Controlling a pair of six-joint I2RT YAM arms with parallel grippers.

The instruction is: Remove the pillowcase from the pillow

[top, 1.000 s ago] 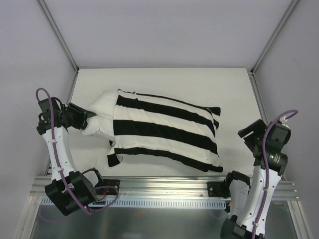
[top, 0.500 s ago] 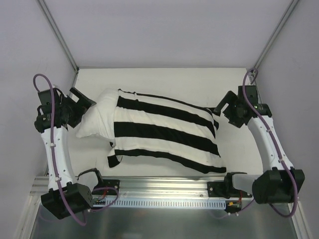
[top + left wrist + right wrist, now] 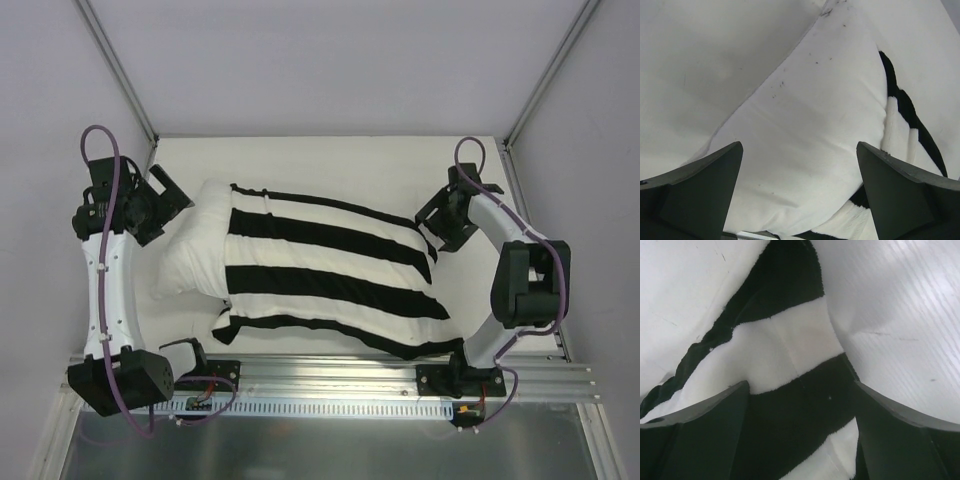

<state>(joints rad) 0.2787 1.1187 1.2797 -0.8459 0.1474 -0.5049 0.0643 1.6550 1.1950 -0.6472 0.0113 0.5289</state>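
The pillow [image 3: 192, 252] lies across the table, its plain white end sticking out at the left of the striped pillowcase [image 3: 330, 265], which covers the rest. My left gripper [image 3: 168, 196] hangs open just above that bare end, touching nothing. In the left wrist view the pillow [image 3: 800, 110] fills the space below the wide-apart fingers [image 3: 700, 185] of my left gripper [image 3: 799, 147], with the pillowcase [image 3: 897, 132] edge at the right. My right gripper [image 3: 432, 222] is open over the pillowcase's far right corner. In the right wrist view the pillowcase [image 3: 785, 355] lies under my right gripper [image 3: 801, 386].
White walls [image 3: 60, 110] close in the table [image 3: 330, 165] on three sides, near both grippers. A metal rail [image 3: 330, 375] runs along the near edge by the arm bases. Bare table [image 3: 900, 315] shows right of the pillowcase's corner.
My left gripper let go of the pillow's end, opened wide and drew back up. The right arm swung in from the near right to the pillowcase's far right corner.
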